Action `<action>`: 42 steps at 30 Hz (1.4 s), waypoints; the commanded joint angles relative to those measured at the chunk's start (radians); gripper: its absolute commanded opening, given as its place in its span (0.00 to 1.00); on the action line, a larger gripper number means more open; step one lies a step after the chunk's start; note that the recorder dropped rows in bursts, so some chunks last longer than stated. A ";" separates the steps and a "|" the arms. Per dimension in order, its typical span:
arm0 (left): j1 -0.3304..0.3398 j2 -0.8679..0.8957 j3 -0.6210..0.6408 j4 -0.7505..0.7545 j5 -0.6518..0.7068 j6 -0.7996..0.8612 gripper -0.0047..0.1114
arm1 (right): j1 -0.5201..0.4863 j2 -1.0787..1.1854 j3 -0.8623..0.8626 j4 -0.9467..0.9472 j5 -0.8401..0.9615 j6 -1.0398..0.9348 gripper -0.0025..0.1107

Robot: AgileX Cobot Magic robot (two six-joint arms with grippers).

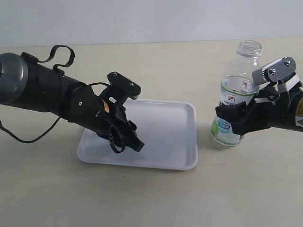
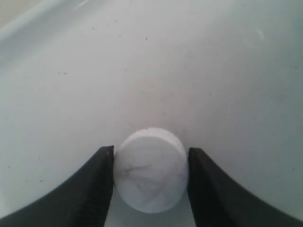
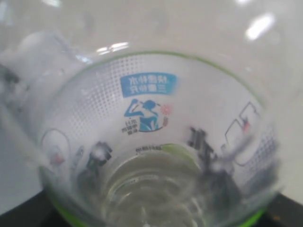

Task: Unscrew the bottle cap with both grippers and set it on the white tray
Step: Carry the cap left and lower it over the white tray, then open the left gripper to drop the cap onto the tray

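Note:
The bottle cap (image 2: 150, 176), round and white, sits between the two black fingers of my left gripper (image 2: 151, 150), which is shut on its sides just above the white tray (image 2: 142, 56). In the exterior view that bulky black left gripper (image 1: 134, 141) points down onto the left half of the white tray (image 1: 173, 123), and the cap is hidden behind it. The bottle (image 1: 238, 92) stands upright and uncapped to the right of the tray, with my right gripper (image 1: 233, 119) shut around its labelled lower body. The right wrist view is filled by the bottle (image 3: 151, 118).
The light tabletop (image 1: 156, 194) surrounds the tray. A black cable (image 1: 28, 139) loops under the left arm at the left edge. The tray's right half lies bare between the two grippers.

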 commanded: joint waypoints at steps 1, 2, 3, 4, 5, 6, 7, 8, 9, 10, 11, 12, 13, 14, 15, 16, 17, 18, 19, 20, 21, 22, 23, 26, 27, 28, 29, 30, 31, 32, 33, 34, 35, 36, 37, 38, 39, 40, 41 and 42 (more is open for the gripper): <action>0.004 0.000 -0.001 0.002 0.002 0.003 0.30 | 0.001 0.000 0.001 -0.001 -0.002 0.008 0.02; 0.004 0.000 -0.001 0.002 0.002 0.003 0.40 | 0.001 0.000 0.001 -0.001 -0.002 0.008 0.02; 0.004 0.000 -0.001 0.002 0.007 0.008 0.50 | 0.001 0.000 0.001 -0.001 -0.002 0.008 0.02; 0.004 0.000 -0.001 0.002 0.014 0.015 0.61 | 0.001 0.000 0.001 -0.001 -0.002 0.008 0.02; 0.004 0.000 -0.001 0.002 0.023 0.027 0.69 | 0.001 0.000 0.001 -0.001 -0.002 0.008 0.02; 0.004 0.000 -0.001 0.002 0.027 0.027 0.73 | 0.001 0.000 0.001 -0.001 -0.002 0.008 0.02; 0.004 0.000 -0.001 0.002 0.027 0.027 0.73 | 0.001 0.000 0.001 -0.001 -0.002 0.008 0.02; 0.004 -0.002 -0.001 0.002 0.027 0.027 0.72 | 0.001 0.000 0.001 -0.001 -0.006 0.006 0.02; 0.004 -0.007 -0.001 0.002 0.027 0.027 0.71 | 0.001 0.000 0.001 -0.001 -0.013 0.004 0.02; 0.004 -0.017 -0.001 -0.001 0.027 0.025 0.70 | 0.001 0.000 0.001 -0.001 -0.027 0.003 0.02; 0.004 -0.027 -0.001 -0.001 0.027 0.022 0.70 | 0.001 0.000 -0.002 0.003 -0.042 0.000 0.02; 0.004 -0.041 -0.001 -0.001 0.027 0.018 0.70 | 0.001 0.000 -0.004 0.003 -0.054 -0.002 0.02; 0.004 -0.056 -0.001 -0.003 0.027 0.018 0.70 | 0.001 0.000 -0.010 0.003 -0.058 -0.009 0.02; 0.004 -0.073 -0.001 -0.003 0.031 0.018 0.70 | 0.001 0.000 -0.020 0.003 -0.054 -0.009 0.02; 0.004 -0.090 -0.001 -0.003 0.034 0.018 0.70 | 0.001 0.000 -0.028 0.005 -0.050 -0.009 0.02; 0.004 -0.108 0.001 -0.003 0.034 0.018 0.70 | 0.001 0.000 -0.040 0.013 -0.048 -0.009 0.02; 0.004 -0.121 0.005 -0.003 0.034 0.018 0.70 | 0.001 0.000 -0.052 0.021 -0.048 -0.009 0.02; 0.004 -0.138 0.008 -0.003 0.031 0.018 0.70 | 0.001 0.000 -0.062 0.023 -0.048 -0.009 0.02; 0.004 -0.154 0.015 -0.003 0.024 0.018 0.70 | 0.001 0.000 -0.075 0.023 -0.048 -0.009 0.02; 0.004 -0.167 0.022 -0.003 0.016 0.018 0.70 | 0.001 0.000 -0.084 0.023 -0.048 -0.009 0.02; 0.004 -0.182 0.031 -0.003 0.006 0.018 0.70 | 0.001 0.000 -0.098 0.023 -0.048 -0.009 0.02; 0.005 -0.198 0.041 -0.003 -0.009 0.018 0.70 | 0.001 0.000 -0.108 0.023 -0.048 -0.009 0.02; 0.006 -0.209 0.048 -0.003 -0.018 0.018 0.70 | 0.001 0.000 -0.121 0.023 -0.048 -0.009 0.02; 0.006 -0.247 0.078 -0.003 -0.054 0.018 0.70 | 0.001 0.002 -0.153 0.023 -0.048 -0.017 0.02; 0.006 -0.258 0.091 -0.006 -0.067 0.018 0.70 | 0.001 0.007 -0.159 0.023 -0.048 -0.017 0.02; 0.006 -0.270 0.105 -0.009 -0.084 0.012 0.70 | 0.001 0.011 -0.161 0.021 -0.050 -0.019 0.02; 0.006 -0.279 0.118 -0.009 -0.107 0.002 0.70 | 0.001 0.019 -0.161 0.013 -0.050 -0.029 0.02; 0.006 -0.290 0.136 -0.009 -0.130 -0.001 0.70 | 0.001 0.029 -0.156 0.005 -0.047 -0.041 0.02; 0.006 -0.301 0.154 -0.009 -0.153 -0.001 0.70 | 0.001 0.038 -0.154 -0.010 -0.047 -0.047 0.02; 0.006 -0.310 0.168 -0.009 -0.178 -0.005 0.70 | 0.001 0.051 -0.150 -0.022 -0.050 -0.064 0.02; 0.006 -0.333 0.205 -0.009 -0.248 -0.024 0.70 | 0.001 0.075 -0.150 -0.057 -0.076 -0.080 0.02; 0.006 -0.344 0.223 -0.009 -0.286 -0.029 0.70 | 0.001 0.088 -0.150 -0.068 -0.102 -0.101 0.02; 0.006 -0.370 0.253 -0.009 -0.339 -0.031 0.70 | 0.001 0.109 -0.150 -0.073 -0.129 -0.130 0.02; 0.006 -0.382 0.266 -0.009 -0.355 -0.031 0.70 | 0.001 0.116 -0.150 -0.068 -0.129 -0.145 0.02; 0.006 -0.404 0.288 -0.009 -0.379 -0.033 0.70 | 0.001 0.122 -0.150 -0.042 -0.132 -0.175 0.02; 0.006 -0.416 0.297 -0.009 -0.391 -0.036 0.70 | 0.001 0.123 -0.150 -0.041 -0.141 -0.188 0.02; 0.006 -0.436 0.309 -0.009 -0.398 -0.047 0.70 | 0.001 0.123 -0.150 -0.034 -0.153 -0.207 0.02; 0.006 -0.452 0.318 -0.009 -0.401 -0.048 0.70 | 0.001 0.123 -0.150 -0.024 -0.160 -0.220 0.02; 0.006 -0.464 0.320 -0.009 -0.401 -0.050 0.70 | 0.001 0.129 -0.150 -0.021 -0.170 -0.227 0.02; 0.006 -0.472 0.320 -0.009 -0.397 -0.052 0.70 | 0.001 0.141 -0.150 0.006 -0.195 -0.225 0.02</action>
